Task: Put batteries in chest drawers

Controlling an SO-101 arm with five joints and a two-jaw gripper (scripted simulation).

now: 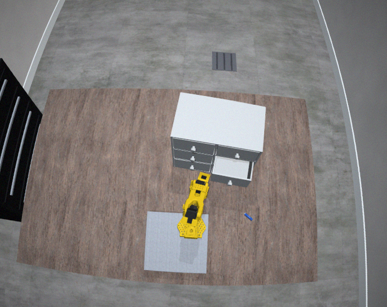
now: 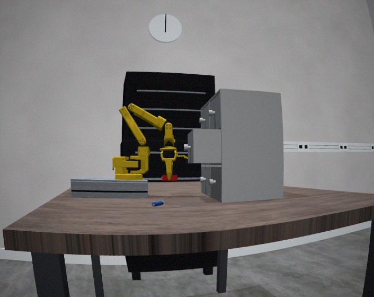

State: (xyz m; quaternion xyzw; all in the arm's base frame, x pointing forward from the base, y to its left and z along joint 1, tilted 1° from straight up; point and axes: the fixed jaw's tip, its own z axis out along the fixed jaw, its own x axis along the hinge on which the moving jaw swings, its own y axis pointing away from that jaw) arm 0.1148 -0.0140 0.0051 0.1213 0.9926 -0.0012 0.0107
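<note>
The worktop (image 1: 87, 185) carries a white chest (image 1: 220, 119) with three rows of two drawers. Only one drawer (image 1: 232, 168) stands pulled out: the right one of the middle row, which is where the nine-volt battery belongs. Seen from above, its inside looks bare, so nothing has been delivered there yet. The other five drawers are shut, including the bottom-left drawer (image 1: 191, 164) meant for the AA battery, so that one has yet to be opened.

The yellow arm (image 2: 139, 123) reaches from its grey base plate (image 1: 157, 257) toward the chest front, wrist pointing down. Its claw (image 2: 169, 175) is clenched on a small red block, the nine-volt battery (image 2: 164, 177), held low, close to the worktop and just to the left of the open drawer, below its rim.

The AA battery (image 2: 157, 203), a small blue cylinder, lies untouched on the worktop, well apart from the arm, on the right side.

By my judgement the task is at an early stage: one drawer opened and one battery in hand. What is left is lifting the red battery over the rim and releasing it, shutting that drawer, opening the bottom-left one, fetching the blue battery, and shutting up.
</note>
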